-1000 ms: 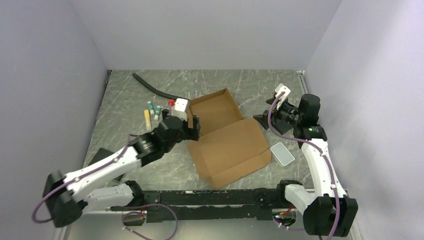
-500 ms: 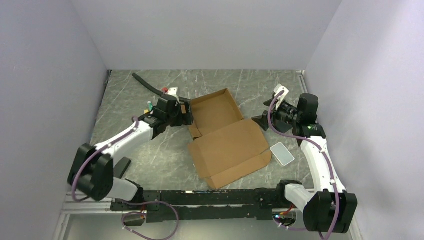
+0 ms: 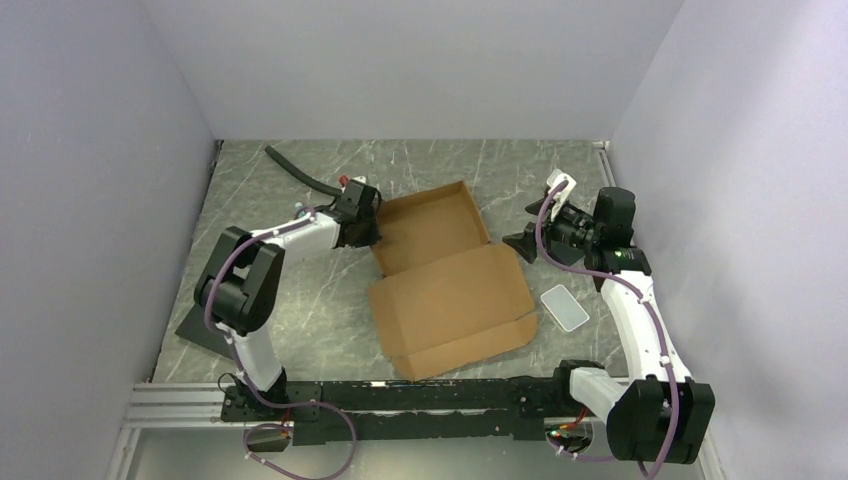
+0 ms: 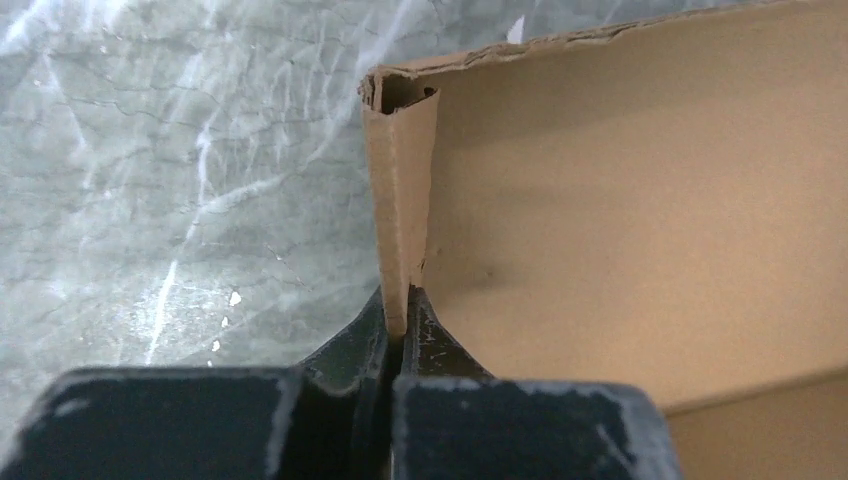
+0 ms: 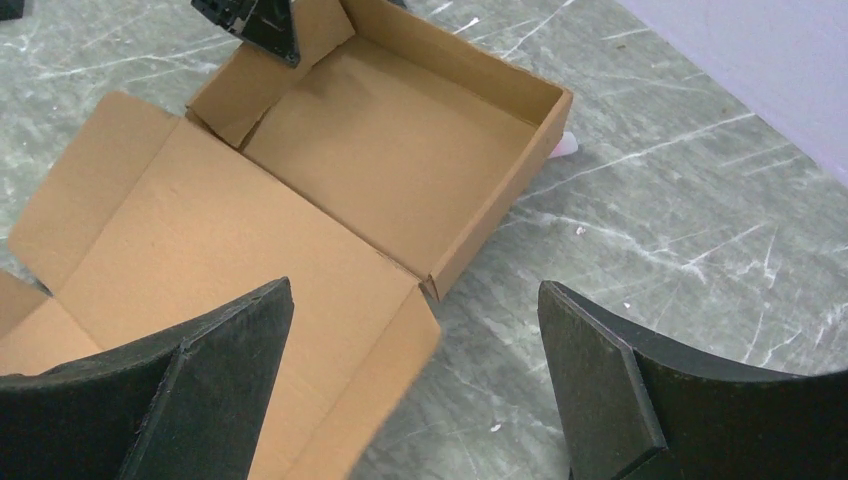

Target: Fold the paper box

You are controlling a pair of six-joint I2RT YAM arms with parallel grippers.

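Grey marble-look counter [image 3: 320,320], pale walls [image 3: 420,70] on three sides. Biggest thing on it is the paper box [image 3: 450,280], mid-counter. Its tray part sits toward the back w/ walls up, and the lid panel lies flat toward the near edge.

Left end effector [image 4: 400,322] is clamped tight on the tray's left wall, at the near end where the cardboard doubles over itself. Right end effector [image 5: 415,290] hangs wide open above the box's right side, holding nothing, touching nothing.

My read: the step in hand is seating that doubled left wall. To do it well, pinch square on the fold & press down along the wall, not sideways. The tray looks light & nothing braces it, so a sideways tug would prob. slide the whole box. The free end effector could pin the lid panel. The fold's top corner looks frayed, so too hard a squeeze may crush it.

Count:
- 1 box
- 2 arms: left arm [image 3: 290,235], right arm [image 3: 635,320]
- 1 black hose [image 3: 300,175], back left
- 1 black pad [image 3: 197,328], left edge
- 1 translucent lid [image 3: 565,307], just right of the box
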